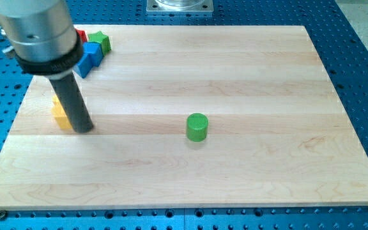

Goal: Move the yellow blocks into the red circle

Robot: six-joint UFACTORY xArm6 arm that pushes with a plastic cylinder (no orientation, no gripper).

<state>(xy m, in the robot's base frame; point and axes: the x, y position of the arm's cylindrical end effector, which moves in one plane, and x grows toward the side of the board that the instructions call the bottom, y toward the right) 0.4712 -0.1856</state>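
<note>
Looking down at the wooden board (235, 76), I see my tip (84, 130) planted near the view's left edge, the dark rod rising from it up into the grey cylinder of the arm (37, 29) at the view's top left. It is a bare rod, so it has nothing that could clench or release, and it grasps nothing. A yellow block (59, 115) sits just at the view's left of the rod, touching it or very nearly so; the rod covers part of it and I cannot make out its full shape or whether it is more than one piece. Up in the top left corner of the board a cluster lies partly behind the arm: two blue blocks (89, 56), a green star-shaped block (99, 41) and a red block (81, 34) of which only a corner shows. A green cylinder (197, 126) stands alone near the middle of the board, well apart from my tip. Under the board is a blue perforated table (356, 57). I can read no writing, labels or brands anywhere
</note>
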